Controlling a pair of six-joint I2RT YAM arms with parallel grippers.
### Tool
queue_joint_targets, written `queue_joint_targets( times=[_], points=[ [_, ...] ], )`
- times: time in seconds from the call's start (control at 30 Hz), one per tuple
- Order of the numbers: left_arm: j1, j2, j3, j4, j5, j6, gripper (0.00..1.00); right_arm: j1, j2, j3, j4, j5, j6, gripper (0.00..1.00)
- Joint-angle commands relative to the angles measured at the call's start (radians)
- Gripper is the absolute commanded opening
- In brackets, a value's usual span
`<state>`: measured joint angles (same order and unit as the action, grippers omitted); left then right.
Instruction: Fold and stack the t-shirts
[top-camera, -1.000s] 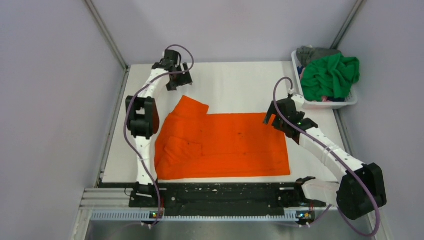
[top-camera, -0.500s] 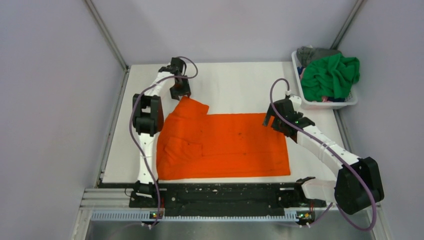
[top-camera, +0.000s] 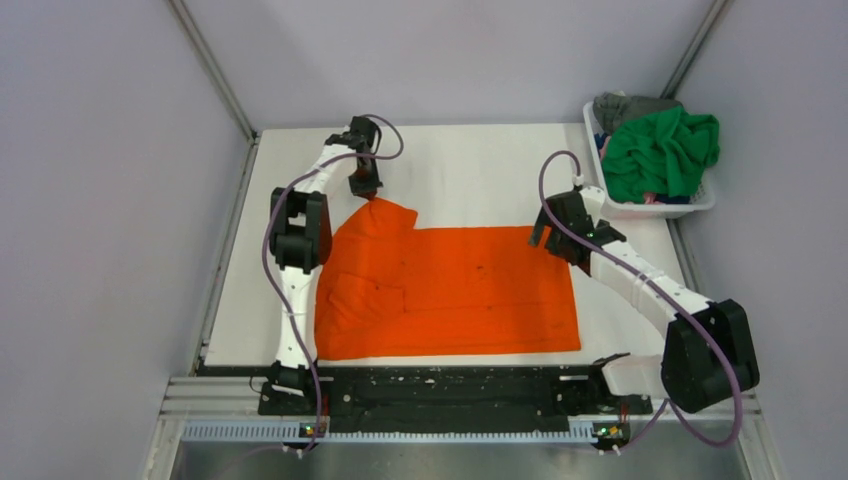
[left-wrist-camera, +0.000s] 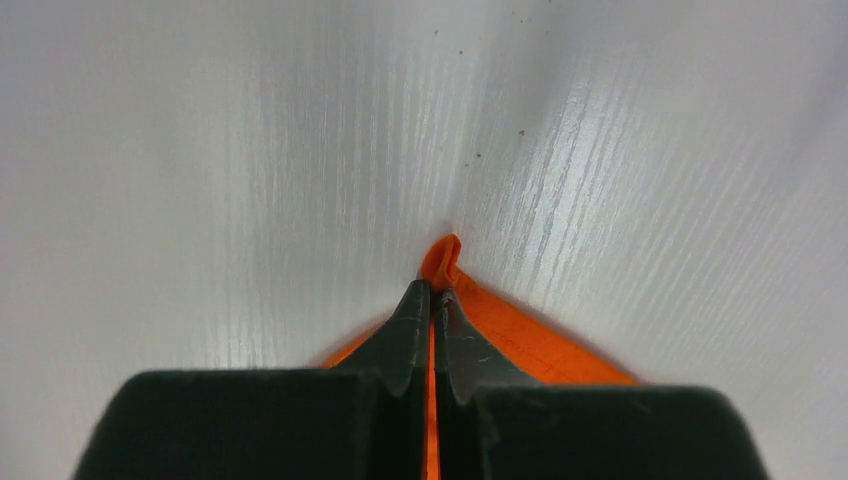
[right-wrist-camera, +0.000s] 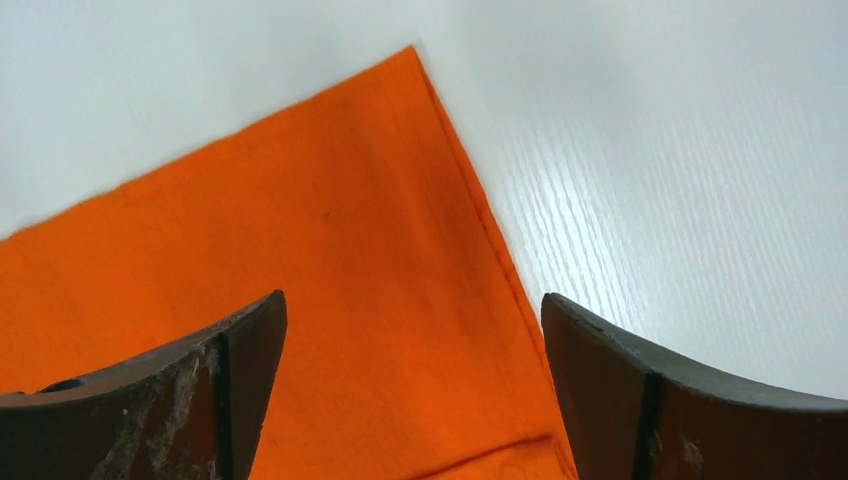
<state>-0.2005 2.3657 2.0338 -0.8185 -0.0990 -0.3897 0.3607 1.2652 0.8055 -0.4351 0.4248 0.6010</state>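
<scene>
The orange t-shirt (top-camera: 450, 290) lies flat on the white table (top-camera: 480, 170), and its near edge runs close to the near side of the table. The left gripper (left-wrist-camera: 433, 296) is clenched on the far-left sleeve corner, where a small curl of cloth shows past the fingertips. The right gripper (right-wrist-camera: 410, 330) is spread wide over the far-right corner of the shirt. Beyond the far edge there is bare table. A green t-shirt (top-camera: 660, 150) and a grey t-shirt (top-camera: 625, 103) are heaped in the white basket (top-camera: 700, 203), far right.

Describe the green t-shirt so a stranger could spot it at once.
Look to the table's far right corner, where a white slatted basket sits. The green t-shirt is heaped on top, beside a grey cloth; it is the only green thing, unlike the orange t-shirt spread out.
</scene>
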Motion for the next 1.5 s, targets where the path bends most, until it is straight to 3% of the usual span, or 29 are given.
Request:
queue_joint_targets(
  times=[0.0, 0.2, 0.37, 0.57, 0.77, 0.9, 1.23, 1.3, 1.47],
  points=[
    [-0.002, 0.021, 0.042, -0.020, -0.003, 0.020, 0.00, -0.050, 0.094, 0.112, 0.030, 0.045, -0.017, 0.96],
    [-0.008, -0.042, 0.002, 0.028, 0.015, 0.038, 0.00, -0.135, 0.298, 0.255, 0.046, 0.031, -0.033, 0.88],
    [-0.021, -0.124, -0.059, 0.095, 0.027, 0.037, 0.00, -0.164, 0.483, 0.393, 0.054, 0.022, -0.054, 0.74],
    [-0.037, -0.236, -0.210, 0.188, 0.042, 0.007, 0.00, -0.165, 0.655, 0.511, 0.021, 0.019, -0.107, 0.63],
    [-0.049, -0.311, -0.311, 0.236, 0.031, -0.013, 0.00, -0.164, 0.666, 0.473, 0.023, 0.003, -0.093, 0.56],
    [-0.053, -0.348, -0.355, 0.243, 0.041, -0.024, 0.00, -0.164, 0.639, 0.424, 0.032, -0.005, -0.084, 0.44],
    [-0.065, -0.450, -0.480, 0.295, 0.054, -0.038, 0.00, -0.164, 0.571, 0.319, 0.051, -0.016, -0.055, 0.37],
    [-0.066, -0.458, -0.494, 0.302, 0.056, -0.040, 0.00, -0.164, 0.561, 0.303, 0.069, -0.024, -0.051, 0.27],
    [-0.070, -0.458, -0.512, 0.312, 0.067, -0.040, 0.00, -0.165, 0.574, 0.306, 0.094, -0.047, -0.049, 0.17]
  ],
)
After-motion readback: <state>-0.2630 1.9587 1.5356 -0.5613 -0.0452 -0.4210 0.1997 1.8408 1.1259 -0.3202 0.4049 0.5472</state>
